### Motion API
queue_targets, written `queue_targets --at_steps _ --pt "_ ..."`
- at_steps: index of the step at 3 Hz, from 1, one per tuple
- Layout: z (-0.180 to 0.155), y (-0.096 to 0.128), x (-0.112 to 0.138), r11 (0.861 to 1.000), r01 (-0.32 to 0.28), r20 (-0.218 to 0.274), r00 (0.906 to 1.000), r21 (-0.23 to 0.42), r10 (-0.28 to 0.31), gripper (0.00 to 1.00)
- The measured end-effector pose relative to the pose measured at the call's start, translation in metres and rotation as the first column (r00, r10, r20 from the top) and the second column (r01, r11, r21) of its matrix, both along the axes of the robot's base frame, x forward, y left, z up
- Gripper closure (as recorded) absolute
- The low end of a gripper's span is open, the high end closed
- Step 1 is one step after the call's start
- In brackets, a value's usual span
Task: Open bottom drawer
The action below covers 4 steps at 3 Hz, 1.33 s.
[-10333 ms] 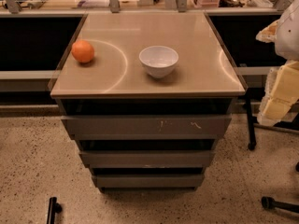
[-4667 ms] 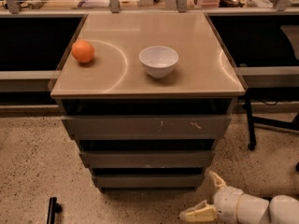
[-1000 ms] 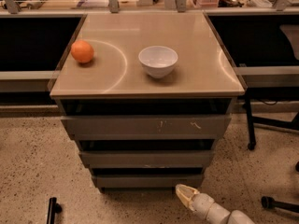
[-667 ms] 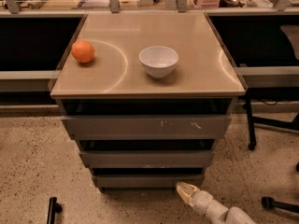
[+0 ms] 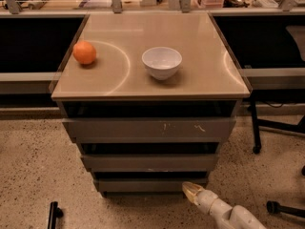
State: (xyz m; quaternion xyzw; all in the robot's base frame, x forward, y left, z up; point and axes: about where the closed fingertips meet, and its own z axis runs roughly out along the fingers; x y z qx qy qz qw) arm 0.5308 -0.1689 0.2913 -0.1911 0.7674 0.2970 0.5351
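Note:
The bottom drawer (image 5: 147, 184) is the lowest and narrowest of three plain grey fronts on the cabinet, just above the floor, and its front sits flush. My gripper (image 5: 190, 190) reaches in from the lower right, its pale tip low to the floor, right at the drawer's lower right corner. The middle drawer (image 5: 147, 162) and the wide top drawer (image 5: 147, 128) with pale scratch marks are above it, both closed.
On the tan cabinet top (image 5: 205, 56) lie an orange (image 5: 84, 52) at the left and a white bowl (image 5: 162, 62) in the middle. A chair leg (image 5: 255, 128) and caster (image 5: 272, 207) stand to the right. A black object (image 5: 52, 214) lies on the speckled floor at lower left.
The gripper came down from the right edge, swept in low along the floor and now rests at the bottom drawer's right corner, barely moved over the last second. The drawers have not moved.

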Motion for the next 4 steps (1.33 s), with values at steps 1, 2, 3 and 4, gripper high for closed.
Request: queue_targets --at_steps 1,2,3,4 --pt "-0.002 0.001 0.002 1.0 0.012 -0.004 0.9999 0.002 -0.012 1.0" --pt "-0.013 -0.004 0.024 0.999 0.042 -0.003 0.9991 -0.021 -0.042 1.0" --pt "-0.02 -0.015 0.05 0.996 0.073 0.008 0.9973 -0.044 -0.073 1.0" --pt "-0.035 -0.024 0.07 0.993 0.103 -0.011 0.9946 -0.063 -0.104 1.0"
